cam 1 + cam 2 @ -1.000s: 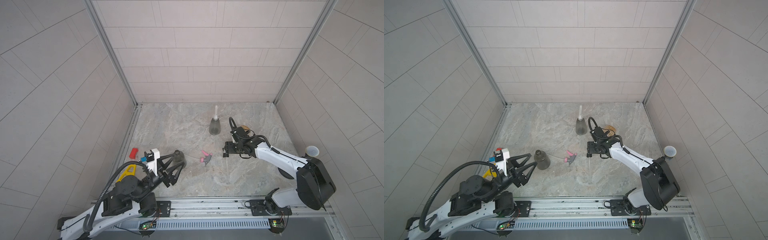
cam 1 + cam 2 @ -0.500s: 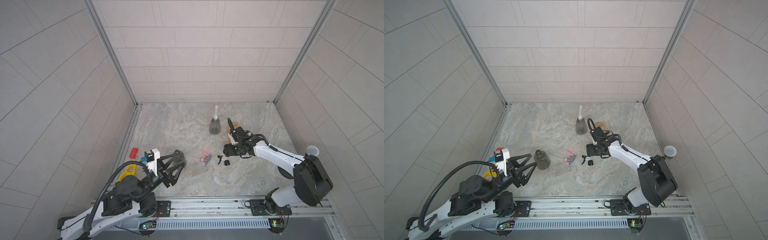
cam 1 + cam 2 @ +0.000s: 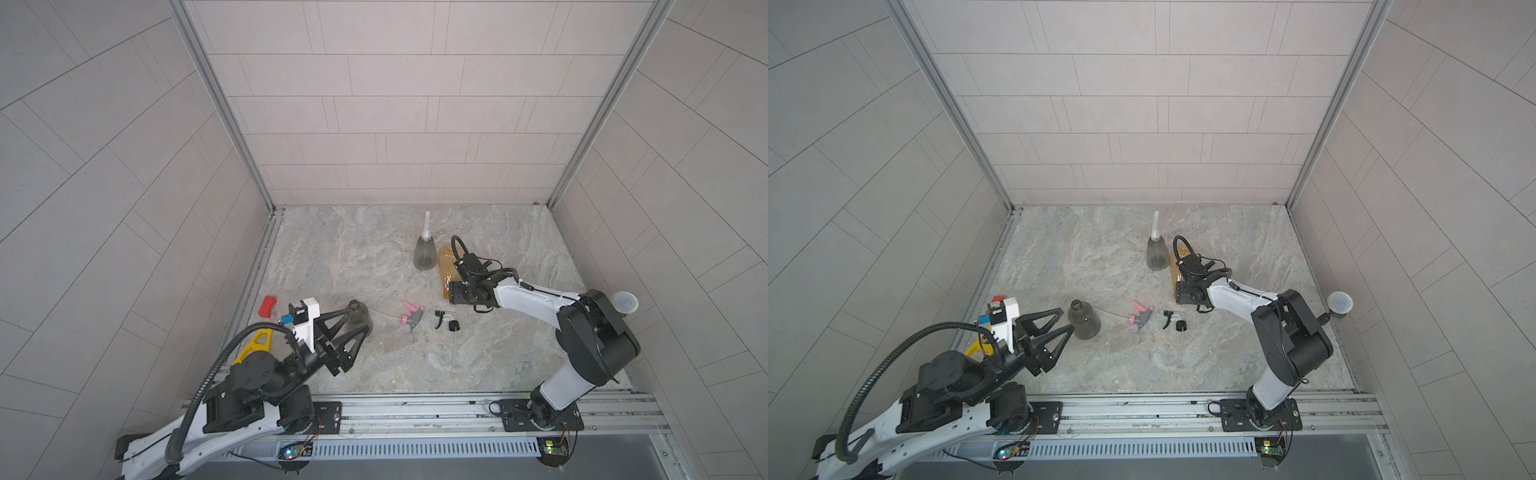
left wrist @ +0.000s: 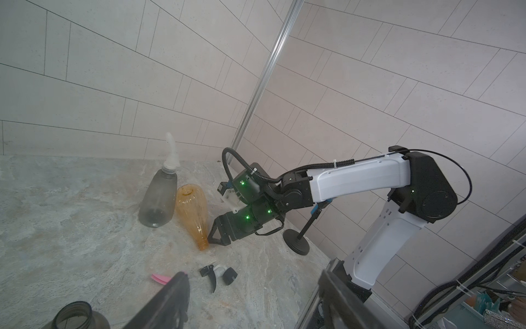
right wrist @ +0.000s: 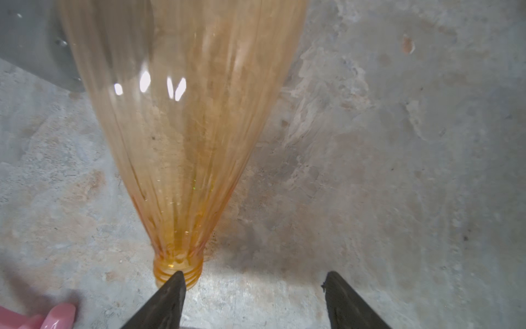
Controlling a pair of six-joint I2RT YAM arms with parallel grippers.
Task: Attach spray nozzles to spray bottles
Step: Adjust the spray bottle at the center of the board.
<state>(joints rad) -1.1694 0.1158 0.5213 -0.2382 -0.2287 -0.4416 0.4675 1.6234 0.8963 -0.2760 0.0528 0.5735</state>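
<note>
An orange spray bottle [image 3: 445,266] [image 5: 185,114] lies on its side, neck toward the front. My right gripper [image 3: 451,294] [image 5: 253,280] is open at that neck, one fingertip [image 5: 177,282] touching the threads, nothing held. A grey bottle [image 3: 424,255] [image 3: 1156,253] stands behind, fitted with a white nozzle. A black-and-white nozzle [image 3: 446,322] [image 4: 217,273] and a pink-and-grey nozzle [image 3: 412,316] [image 3: 1140,313] lie mid-table. My left gripper [image 3: 353,322] [image 4: 250,282] is open and empty beside an upright, uncapped grey bottle [image 3: 1084,320] [image 4: 75,314].
A red block [image 3: 267,306] and a yellow piece [image 3: 255,345] lie at the left edge. A small stand with a round mesh head [image 3: 625,302] rises by the right wall. Tiled walls close three sides; a metal rail [image 3: 415,409] runs along the front.
My right gripper opened and dropped the black-and-white nozzle onto the table, then drew back to the orange bottle's neck. The left arm has not moved.
</note>
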